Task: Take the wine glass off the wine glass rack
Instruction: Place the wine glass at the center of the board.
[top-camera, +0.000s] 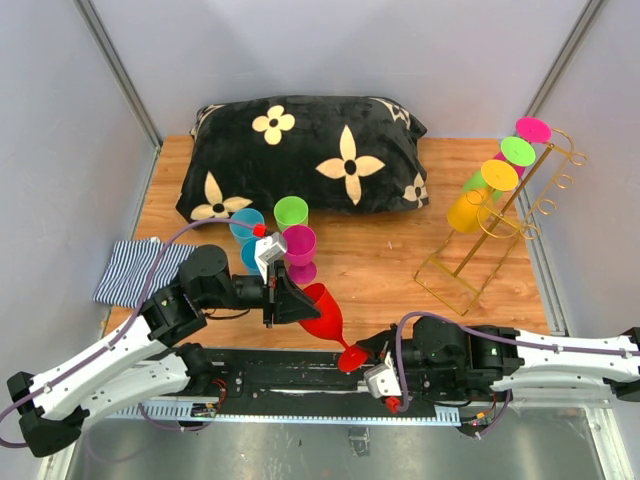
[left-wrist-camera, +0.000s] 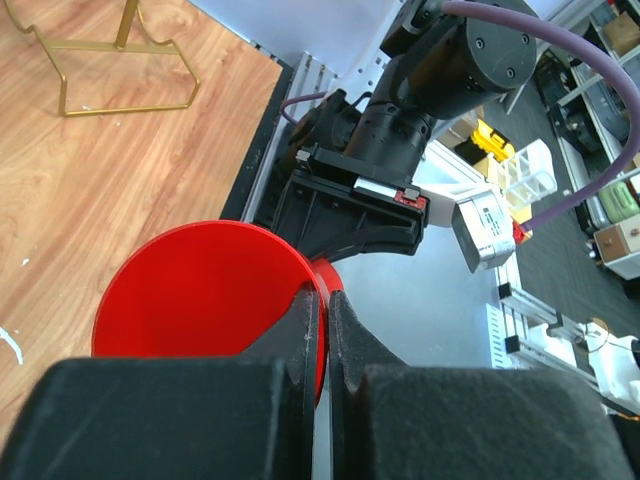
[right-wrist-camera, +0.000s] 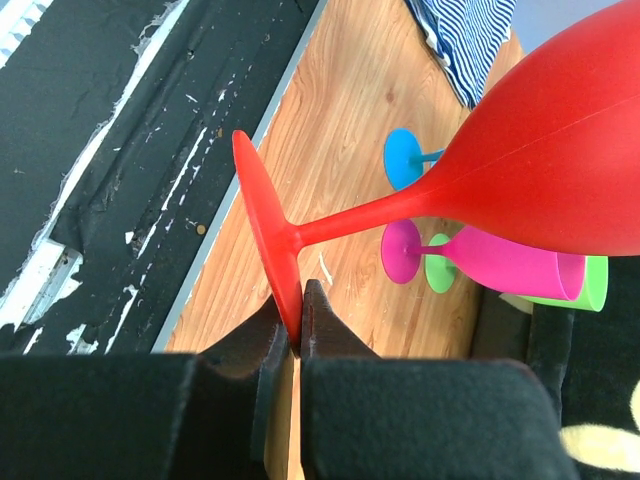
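A red wine glass (top-camera: 325, 316) is held tilted between both arms, well above the table's near edge. My left gripper (top-camera: 298, 300) is shut on the rim of its bowl (left-wrist-camera: 200, 290), as the left wrist view (left-wrist-camera: 327, 300) shows. My right gripper (top-camera: 366, 364) is shut on the edge of its round foot (right-wrist-camera: 262, 215), as the right wrist view (right-wrist-camera: 297, 305) shows. The gold wire wine glass rack (top-camera: 497, 226) stands at the right, well apart from the red glass. Yellow (top-camera: 468, 208), green (top-camera: 517, 152) and pink (top-camera: 533, 129) glasses hang on it. A corner of its base shows in the left wrist view (left-wrist-camera: 125, 108).
A black flowered pillow (top-camera: 300, 150) lies at the back. Blue (top-camera: 245, 224), green (top-camera: 291, 212) and magenta (top-camera: 299, 245) glasses stand in front of it, close behind my left gripper. A striped cloth (top-camera: 135, 270) lies at the left. Grey walls enclose the table.
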